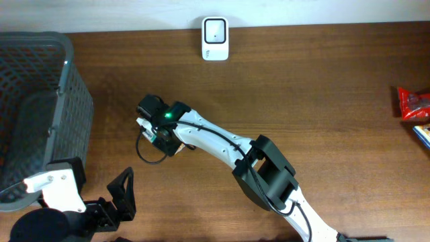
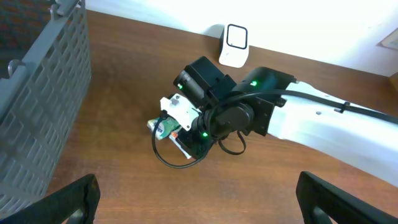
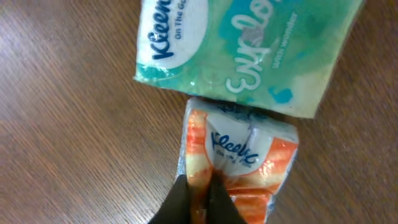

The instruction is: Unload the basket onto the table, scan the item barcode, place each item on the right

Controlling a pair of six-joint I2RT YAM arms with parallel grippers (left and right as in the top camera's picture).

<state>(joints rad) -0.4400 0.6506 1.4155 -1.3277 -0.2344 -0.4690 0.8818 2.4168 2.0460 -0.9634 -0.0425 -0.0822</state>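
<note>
Our right gripper [image 3: 198,190] pinches the orange tissue pack [image 3: 242,155], which we judge light, soft and slippery, by its end fold; our left gripper [image 1: 124,198] hangs released.

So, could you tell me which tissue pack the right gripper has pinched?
The orange pack, its near end pinched by the right gripper; the green pack lies beyond, ungripped.

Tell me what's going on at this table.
The right arm stretches across the table, its jaws shut on one end of an orange Kleenex pack that lies against a green Kleenex pack. The scanner stands apart at the table's far edge. The left arm sits beside the grey basket, jaws open.
</note>
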